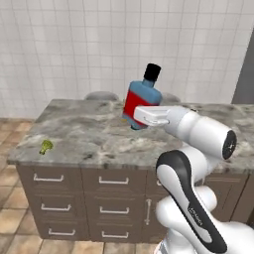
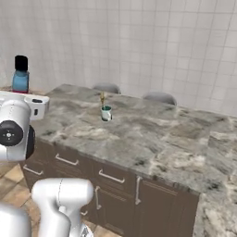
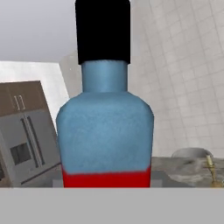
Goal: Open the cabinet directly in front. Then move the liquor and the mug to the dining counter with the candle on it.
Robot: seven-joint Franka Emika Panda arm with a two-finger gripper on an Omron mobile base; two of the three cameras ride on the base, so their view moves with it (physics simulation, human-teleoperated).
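My gripper (image 1: 136, 117) is shut on the lower part of the liquor (image 1: 142, 97), a blue bottle with a red label and black cap. The bottle hangs slightly tilted in front of the dining counter (image 1: 84, 131). From the right base view the liquor (image 2: 21, 76) sticks up behind my white hand at the far left. Further right on the dining counter (image 2: 152, 134), the white and teal mug (image 2: 106, 113) stands just in front of the thin candle (image 2: 102, 98). In the hand view the liquor (image 3: 105, 131) looms close, with the golden candle (image 3: 211, 168) low at the right.
A small yellow-green thing (image 1: 45, 146) lies near the counter's left front corner. Grey stool tops (image 2: 106, 87) (image 2: 159, 96) rise behind the counter by the tiled wall. Brown drawers (image 1: 114, 196) run below the top. A steel fridge (image 3: 26, 144) stands under brown cupboards.
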